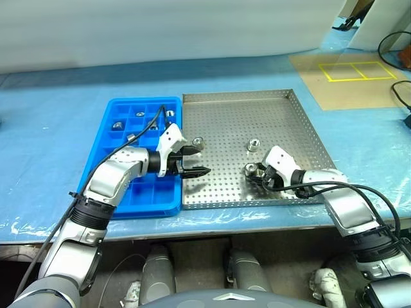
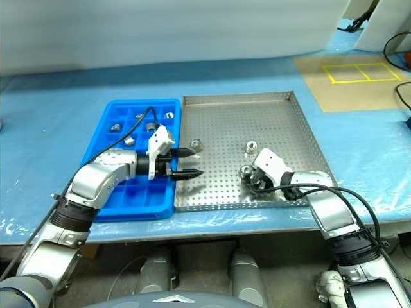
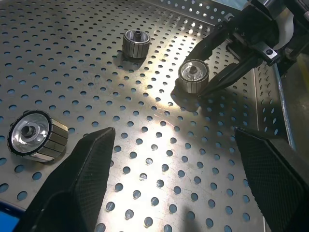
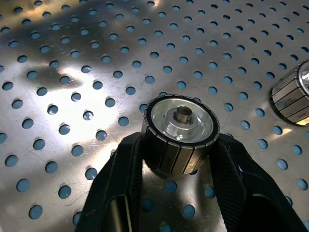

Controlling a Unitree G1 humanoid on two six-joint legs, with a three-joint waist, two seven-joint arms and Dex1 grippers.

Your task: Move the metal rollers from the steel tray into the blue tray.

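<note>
1. The right gripper (image 1: 252, 172) sits low over the steel tray (image 1: 302, 135), near its front rim. A metal roller (image 4: 179, 133) stands between the two black fingers (image 4: 120, 188); both pads meet its ribbed flank in the right wrist view. Judgement: the fingers are clasped on this roller, which rests on the perforated floor, not yet lifted.

2. Governing relation: the roller's bore axis stands upright, crosswise to the line joining the fingers, so the pads bear on the curved wall, not the end faces. A straight lift should suit.

3. The left gripper (image 1: 201, 160) hangs over the steel tray's edge next to the blue tray (image 1: 112, 109), fingers spread wide and empty. A second roller (image 3: 34, 135) stands just beside its one finger (image 3: 82, 174), upright with the bore showing; a third roller (image 3: 135, 43) stands farther ahead of those fingers.

4. The right arm alone has a roller in hand; the left is the nearer arm to the blue tray and to the second roller.

5. Materials: rollers are bright machined metal with grooved flanks, a polished end face and a central hole, hard and apt to slip. The steel tray is reflective perforated sheet with a low rim. The blue tray is moulded plastic in square compartments, several already holding rollers (image 1: 118, 125).

6. Both trays rest on a blue-covered surface (image 1: 51, 115).
</note>
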